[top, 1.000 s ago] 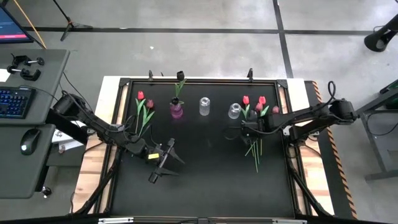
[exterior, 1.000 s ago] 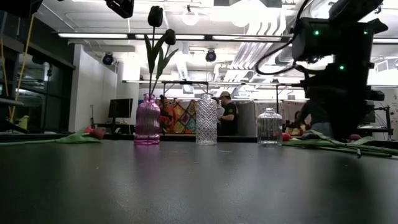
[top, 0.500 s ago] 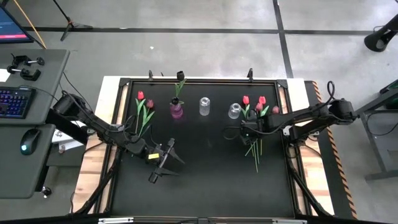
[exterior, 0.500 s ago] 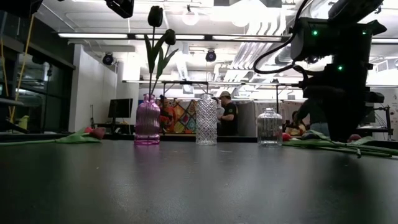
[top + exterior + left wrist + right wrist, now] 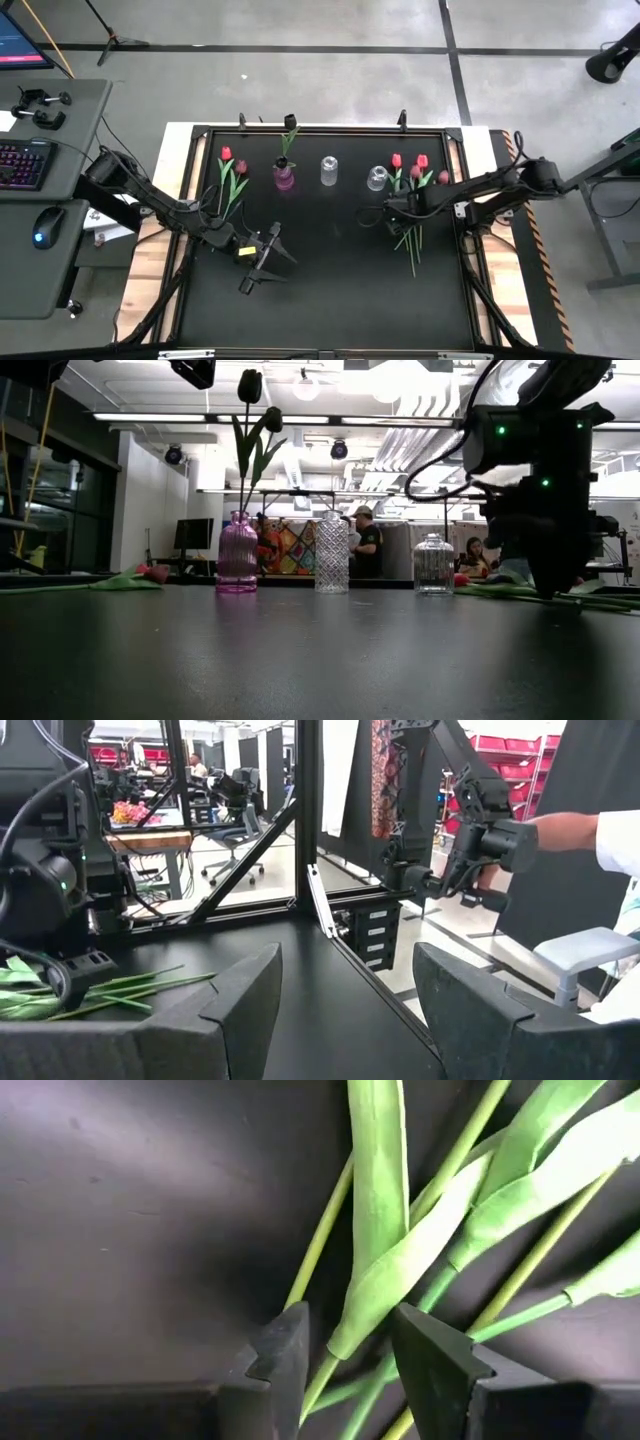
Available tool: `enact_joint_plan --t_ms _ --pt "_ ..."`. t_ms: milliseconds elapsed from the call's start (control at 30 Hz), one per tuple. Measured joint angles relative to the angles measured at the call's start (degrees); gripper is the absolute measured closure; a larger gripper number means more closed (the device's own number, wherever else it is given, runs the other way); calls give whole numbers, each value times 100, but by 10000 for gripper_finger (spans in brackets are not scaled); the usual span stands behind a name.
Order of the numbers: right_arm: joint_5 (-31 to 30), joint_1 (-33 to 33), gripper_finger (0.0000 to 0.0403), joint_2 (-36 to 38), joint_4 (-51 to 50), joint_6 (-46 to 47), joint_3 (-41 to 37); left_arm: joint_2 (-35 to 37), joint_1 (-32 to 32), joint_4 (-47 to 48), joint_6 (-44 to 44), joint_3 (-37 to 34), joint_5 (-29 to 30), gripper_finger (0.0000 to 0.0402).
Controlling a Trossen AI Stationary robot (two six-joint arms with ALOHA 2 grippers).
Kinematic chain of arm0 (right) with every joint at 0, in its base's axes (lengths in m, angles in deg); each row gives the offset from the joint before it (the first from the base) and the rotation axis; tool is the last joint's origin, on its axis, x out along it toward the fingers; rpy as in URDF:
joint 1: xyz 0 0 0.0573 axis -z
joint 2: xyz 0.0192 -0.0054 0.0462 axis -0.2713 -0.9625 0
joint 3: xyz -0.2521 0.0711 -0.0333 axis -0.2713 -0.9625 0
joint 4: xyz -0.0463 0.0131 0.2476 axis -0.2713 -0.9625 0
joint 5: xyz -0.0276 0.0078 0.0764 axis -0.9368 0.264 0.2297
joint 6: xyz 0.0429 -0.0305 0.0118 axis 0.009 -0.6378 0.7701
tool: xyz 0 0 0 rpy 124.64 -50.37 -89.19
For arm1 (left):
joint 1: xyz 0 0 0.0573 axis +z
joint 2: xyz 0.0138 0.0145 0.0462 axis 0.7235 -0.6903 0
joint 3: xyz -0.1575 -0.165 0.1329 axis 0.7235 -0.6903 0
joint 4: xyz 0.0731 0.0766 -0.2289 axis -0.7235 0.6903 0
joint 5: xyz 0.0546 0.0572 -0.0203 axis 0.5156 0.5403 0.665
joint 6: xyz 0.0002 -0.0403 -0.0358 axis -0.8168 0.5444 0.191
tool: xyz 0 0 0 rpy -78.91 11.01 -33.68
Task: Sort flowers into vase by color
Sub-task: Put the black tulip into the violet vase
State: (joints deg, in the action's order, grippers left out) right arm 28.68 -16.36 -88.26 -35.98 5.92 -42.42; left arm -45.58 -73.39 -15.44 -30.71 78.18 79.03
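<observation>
Your right gripper [image 5: 345,1355] is low over the bunch of flowers [image 5: 410,190] lying on the right part of the counter [image 5: 330,290], and its fingers [image 5: 285,1355] stand a little apart with one thin stem [image 5: 325,1230] and a leaf tip between them, not yet pressed. The red and pink heads lie near the clear vase [image 5: 376,178], and the stems cross each other under your gripper. The risk is here: if you close now, you may catch two stems or only the soft leaf, and then the flower can slip out, or a second one can be dragged together with it into the wrong vase. Two more flowers lie at the left side [image 5: 232,175], and two dark flowers already stand in the purple vase [image 5: 284,179]. Your left gripper [image 5: 262,262] waits over the front left of the counter with its fingers wide open, holding nothing.
</observation>
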Motion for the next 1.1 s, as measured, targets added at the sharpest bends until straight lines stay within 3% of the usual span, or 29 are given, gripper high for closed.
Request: enact_joint_plan --t_ms 300,567,733,1100 --pt "-129 -4 278 -196 47 -21 21 0 2 2 0 0 2 188" --pt "-202 -9 392 -115 -60 -116 40 0 0 0 0 0 0 188" --pt "-316 -115 391 -116 -411 -265 361 0 0 -2 -2 0 0 188" --pt "-906 -414 401 -111 -2164 -197 1517 0 0 -3 -2 0 -1 188"
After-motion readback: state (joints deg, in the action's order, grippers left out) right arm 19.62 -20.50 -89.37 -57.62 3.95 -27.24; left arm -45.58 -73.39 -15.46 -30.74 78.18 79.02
